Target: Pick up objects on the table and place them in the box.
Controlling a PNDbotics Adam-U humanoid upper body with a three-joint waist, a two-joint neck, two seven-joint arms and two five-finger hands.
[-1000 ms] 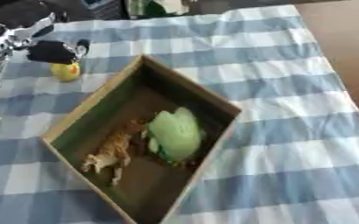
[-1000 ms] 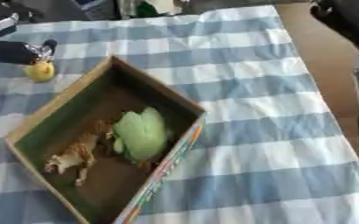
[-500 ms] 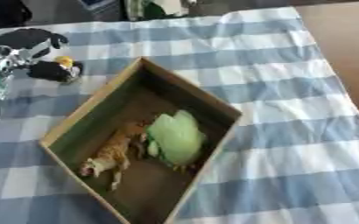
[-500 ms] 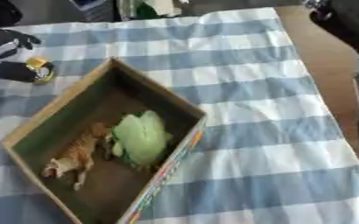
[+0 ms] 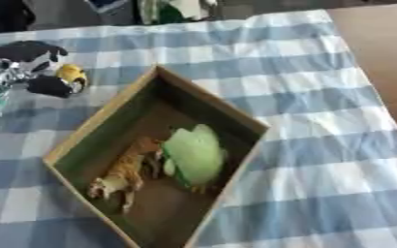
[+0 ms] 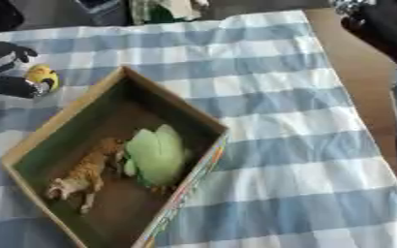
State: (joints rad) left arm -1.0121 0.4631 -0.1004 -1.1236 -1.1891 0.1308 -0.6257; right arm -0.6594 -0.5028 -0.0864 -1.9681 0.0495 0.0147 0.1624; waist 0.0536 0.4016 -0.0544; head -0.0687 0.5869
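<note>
Left eye view: left hand [image 5: 34, 68] open beside yellow toy [image 5: 71, 76]

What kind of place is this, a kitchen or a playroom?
Probably a tabletop set up for sorting toys. A blue-and-white checked tablecloth covers it, an open cardboard box holds a toy tiger and a green toy, and the left hand is open beside a small yellow toy.

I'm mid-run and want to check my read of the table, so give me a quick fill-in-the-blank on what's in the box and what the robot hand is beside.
1. The left robot hand is open beside a small ____ toy, outside the box.
2. Inside the cardboard box, a ____ leaf-like toy lies beside an orange-brown animal figure.
3. The box sits on a cloth checked in white and ____.

Missing words: yellow; green; blue
</note>
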